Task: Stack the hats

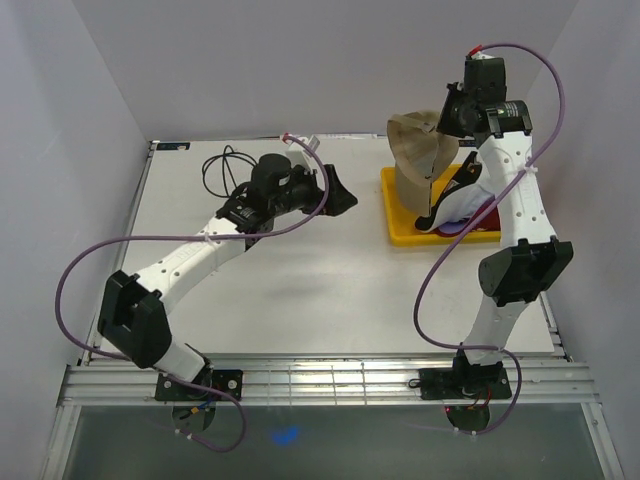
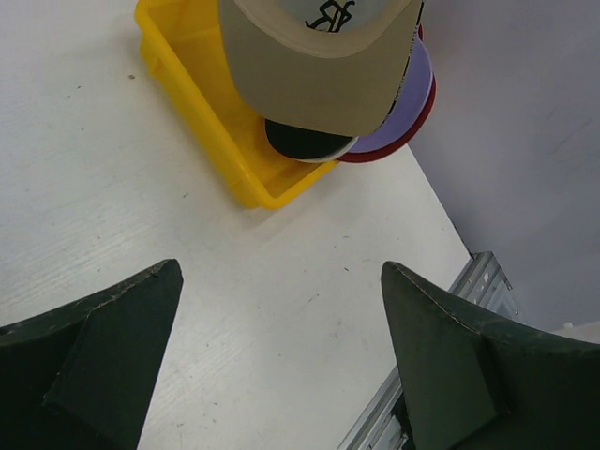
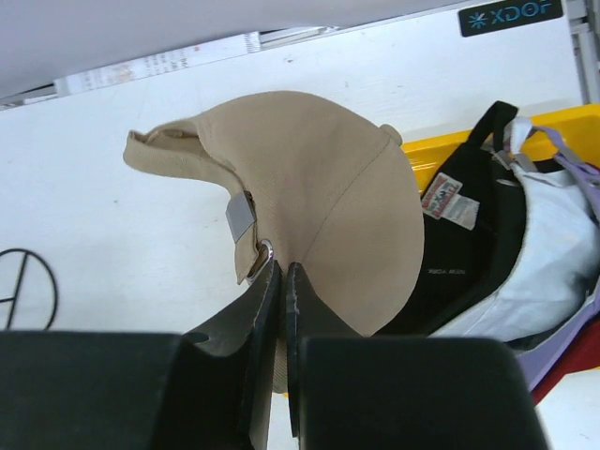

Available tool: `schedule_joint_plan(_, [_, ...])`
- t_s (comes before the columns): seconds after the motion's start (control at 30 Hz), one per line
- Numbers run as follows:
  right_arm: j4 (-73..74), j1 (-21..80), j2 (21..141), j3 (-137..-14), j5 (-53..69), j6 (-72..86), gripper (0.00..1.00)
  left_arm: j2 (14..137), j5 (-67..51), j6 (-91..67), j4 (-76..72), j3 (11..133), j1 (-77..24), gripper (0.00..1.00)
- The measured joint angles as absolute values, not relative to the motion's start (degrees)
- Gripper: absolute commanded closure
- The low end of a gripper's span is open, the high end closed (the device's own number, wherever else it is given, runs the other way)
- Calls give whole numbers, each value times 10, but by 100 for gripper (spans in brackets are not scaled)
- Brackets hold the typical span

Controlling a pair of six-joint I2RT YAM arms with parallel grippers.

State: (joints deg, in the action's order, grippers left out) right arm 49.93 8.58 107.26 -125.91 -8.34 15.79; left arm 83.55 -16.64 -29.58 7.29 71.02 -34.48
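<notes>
- The white table (image 1: 300,290) is filling most of the top view, and both arms are standing on its 6 o'clock edge.
- The right arm (image 1: 515,210) is reaching up toward 1 o'clock, over the tray.
- The left arm (image 1: 190,260) is bending toward 12 o'clock and pointing across to 3 o'clock.
- The yellow tray (image 1: 400,232) is sitting at about 2 o'clock on the table.
- The tan hat (image 1: 420,155) is hanging over the 10 o'clock part of the tray, above the other hats. I cannot tell if it is touching them.
- The black hat (image 3: 469,253) is lying in the tray, just under the tan hat.
- The white hat (image 3: 553,262) is lying against the black hat, at its 3 o'clock side in the right wrist view.
- The purple hat (image 2: 403,103) is showing its brim under the tan brim.
- The red hat (image 3: 574,375) is peeking out at the bottom of the pile.
- The right gripper (image 3: 283,272) is pinching the tan hat at its back strap, with the fingers pressed tight on the cloth.
- The left gripper (image 2: 281,272) is spreading its fingers wide over bare table, holding nothing, with the tray at its 3 o'clock.
- A black cable (image 1: 218,170) is looping at 11 o'clock on the table.
</notes>
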Motion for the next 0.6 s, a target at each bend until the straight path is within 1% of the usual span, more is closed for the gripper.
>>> schedule_joint_plan(0.1, [498, 86, 1056, -1250, -63, 177, 92, 883, -151, -291, 32, 725, -365, 2])
schedule_joint_plan(0.3, [495, 98, 1013, -1209, -50, 207, 92, 990, -123, -282, -17, 793, -402, 2])
schedule_joint_plan(0.47, [493, 123, 995, -1185, -60, 222, 92, 1043, -85, -265, -27, 858, -452, 2])
schedule_joint_plan(0.6, [492, 144, 995, -1176, -70, 229, 92, 1063, -42, -255, -34, 888, -492, 2])
